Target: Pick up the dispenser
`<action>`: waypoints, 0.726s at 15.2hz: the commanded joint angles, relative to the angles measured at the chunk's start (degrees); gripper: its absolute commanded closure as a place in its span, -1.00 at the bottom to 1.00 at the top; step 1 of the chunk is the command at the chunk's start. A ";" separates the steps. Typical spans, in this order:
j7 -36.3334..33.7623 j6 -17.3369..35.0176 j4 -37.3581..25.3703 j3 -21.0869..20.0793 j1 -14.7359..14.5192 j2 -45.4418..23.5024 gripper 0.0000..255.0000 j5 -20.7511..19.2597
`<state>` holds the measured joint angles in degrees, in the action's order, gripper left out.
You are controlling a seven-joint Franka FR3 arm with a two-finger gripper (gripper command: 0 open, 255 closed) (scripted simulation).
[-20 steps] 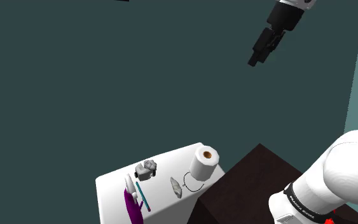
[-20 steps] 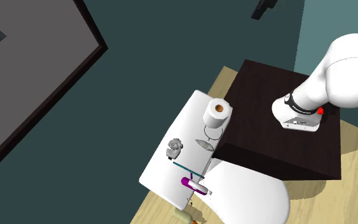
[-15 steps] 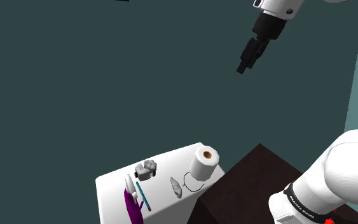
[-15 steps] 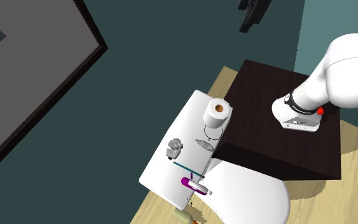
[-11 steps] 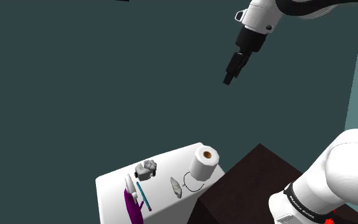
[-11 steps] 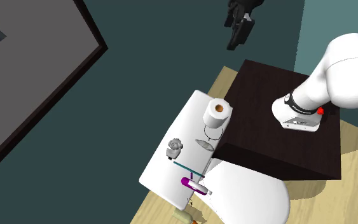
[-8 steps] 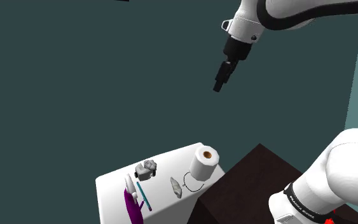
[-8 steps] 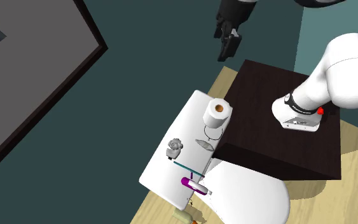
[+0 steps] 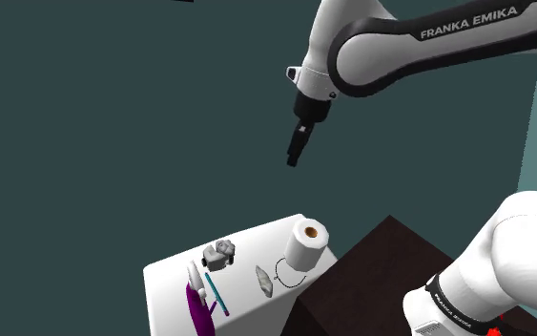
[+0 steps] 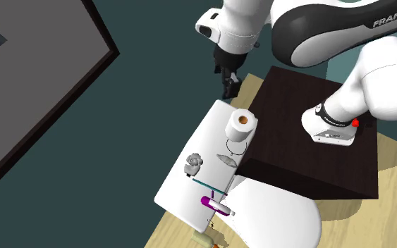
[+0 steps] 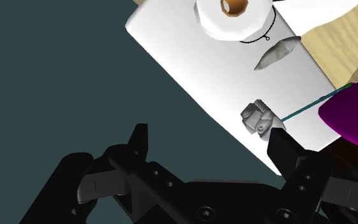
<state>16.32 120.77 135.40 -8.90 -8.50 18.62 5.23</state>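
Observation:
A small grey blocky dispenser (image 9: 220,253) (image 10: 194,164) (image 11: 258,118) stands on a white toilet tank lid (image 9: 166,277) (image 10: 179,190) (image 11: 190,70), near its wall-side edge. My black gripper (image 9: 293,157) (image 10: 229,88) (image 11: 212,143) hangs high in the air above the roll end of the lid, pointing down, well clear of the dispenser. Its fingers (image 11: 139,137) stand apart with nothing between them. In the wrist view the dispenser lies just ahead of the fingers, off to one side.
A toilet paper roll (image 9: 307,244) (image 10: 241,125) (image 11: 233,16) stands at the lid's end nearest the dark stand (image 10: 309,134). A grey leaf-shaped piece (image 9: 263,280), a teal stick (image 9: 216,293) and a purple object (image 9: 197,310) (image 11: 352,114) share the lid. The dark teal wall (image 9: 113,115) lies behind.
The arm has swung down and toward the shoulder view's left, bringing the gripper from the upper right to above the lid. The things on the lid have not moved.

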 commanded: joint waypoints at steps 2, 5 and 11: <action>0.84 4.27 0.13 -1.68 -1.19 -4.67 -1.00 -0.82; 1.15 8.00 -0.73 -3.42 -2.26 -9.91 -1.00 -2.24; 0.56 14.55 -3.59 -6.34 -4.51 -20.94 -1.00 -6.98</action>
<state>17.15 133.94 132.16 -14.74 -12.58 -0.29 -0.75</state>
